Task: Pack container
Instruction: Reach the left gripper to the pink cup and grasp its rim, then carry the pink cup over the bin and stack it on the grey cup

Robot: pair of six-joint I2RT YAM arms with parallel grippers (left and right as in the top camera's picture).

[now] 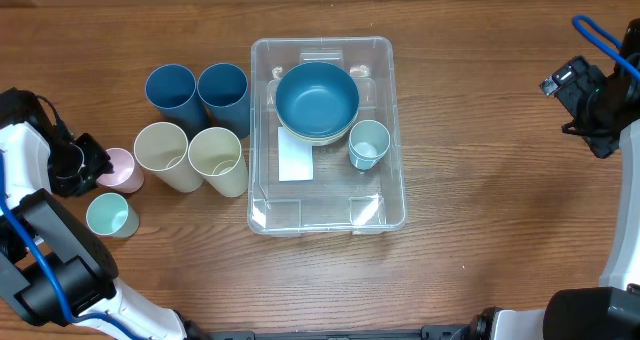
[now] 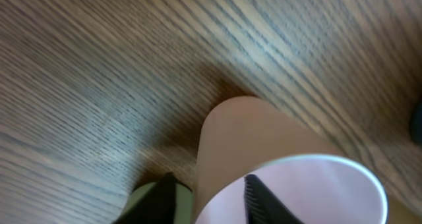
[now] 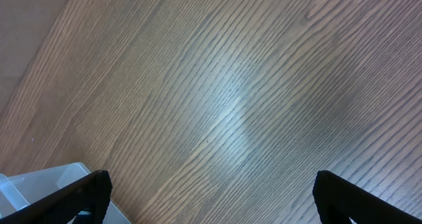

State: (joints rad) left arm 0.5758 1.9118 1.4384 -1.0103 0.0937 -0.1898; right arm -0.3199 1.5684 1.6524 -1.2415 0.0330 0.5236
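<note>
The container (image 1: 398,180) is a clear plastic bin at the table's middle. It holds a blue bowl (image 1: 317,98) stacked on a cream bowl (image 1: 310,137), a small pale blue cup (image 1: 368,143) and a white label (image 1: 295,160). My left gripper (image 1: 95,165) is at the far left by a pink cup (image 1: 122,169). In the left wrist view its fingers (image 2: 211,197) straddle the pink cup's (image 2: 264,132) rim, one inside and one outside, with a gap still showing. My right gripper (image 1: 572,105) is open and empty over bare wood (image 3: 211,197), right of the container's corner (image 3: 46,181).
Two dark blue cups (image 1: 171,93) (image 1: 223,93) and two cream cups (image 1: 163,152) (image 1: 217,158) stand in a block left of the container. A mint cup (image 1: 110,216) stands in front of the pink cup.
</note>
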